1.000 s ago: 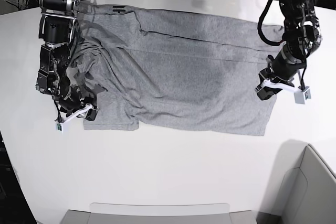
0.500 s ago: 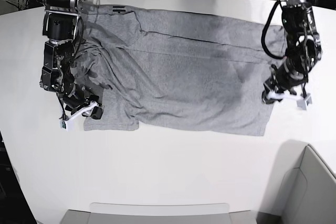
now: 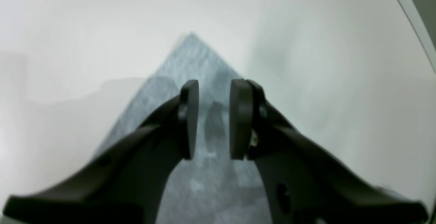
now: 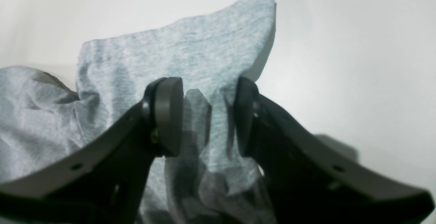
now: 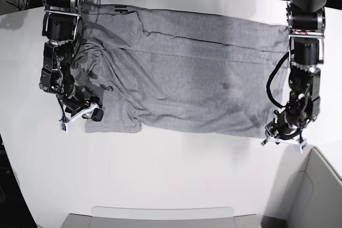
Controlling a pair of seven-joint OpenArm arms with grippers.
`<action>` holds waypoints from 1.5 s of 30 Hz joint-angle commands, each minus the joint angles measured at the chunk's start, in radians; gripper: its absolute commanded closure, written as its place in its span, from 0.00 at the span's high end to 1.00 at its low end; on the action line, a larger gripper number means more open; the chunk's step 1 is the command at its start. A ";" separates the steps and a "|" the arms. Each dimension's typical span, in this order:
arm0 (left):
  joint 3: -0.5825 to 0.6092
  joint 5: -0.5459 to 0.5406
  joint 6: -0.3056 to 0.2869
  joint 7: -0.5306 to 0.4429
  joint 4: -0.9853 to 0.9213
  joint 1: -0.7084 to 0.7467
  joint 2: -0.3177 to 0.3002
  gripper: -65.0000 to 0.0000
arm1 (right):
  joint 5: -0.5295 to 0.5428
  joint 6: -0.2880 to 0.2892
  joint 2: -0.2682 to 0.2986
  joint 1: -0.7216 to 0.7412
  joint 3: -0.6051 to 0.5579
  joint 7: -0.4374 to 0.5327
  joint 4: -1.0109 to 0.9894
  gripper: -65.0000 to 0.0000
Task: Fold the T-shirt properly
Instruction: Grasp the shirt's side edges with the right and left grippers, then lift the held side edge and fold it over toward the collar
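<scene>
The grey T-shirt (image 5: 181, 73) lies spread across the white table (image 5: 171, 174), long axis running left-right across the frame, collar end bunched at upper left. Right gripper (image 4: 207, 118), frame left, has its jaws apart around a crumpled fold. Left gripper (image 3: 213, 118) hovers open over the lower-right corner, holding nothing.

The right gripper (image 4: 207, 118) stands with its jaws apart over a rumpled flap of the grey T-shirt (image 4: 190, 53), which lies on the white table (image 4: 340, 46).
</scene>
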 commanded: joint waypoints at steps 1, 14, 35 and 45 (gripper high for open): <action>0.035 -0.004 -0.003 -0.040 -0.028 -0.043 -0.016 0.26 | -0.025 -0.014 0.007 0.006 -0.001 -0.044 0.002 0.39; 0.287 -0.004 -0.007 -0.284 -0.325 -0.178 0.039 0.26 | -0.025 -0.014 0.004 0.001 -0.001 -0.044 0.004 0.39; 0.250 0.172 -0.121 -0.272 -0.411 -0.161 0.128 0.00 | -0.030 -0.014 0.010 0.021 -0.002 -0.044 0.005 0.35; 0.020 0.175 -0.122 -0.377 -0.402 -0.135 0.105 0.00 | -0.105 -0.014 0.044 0.159 -0.002 -0.040 -0.001 0.00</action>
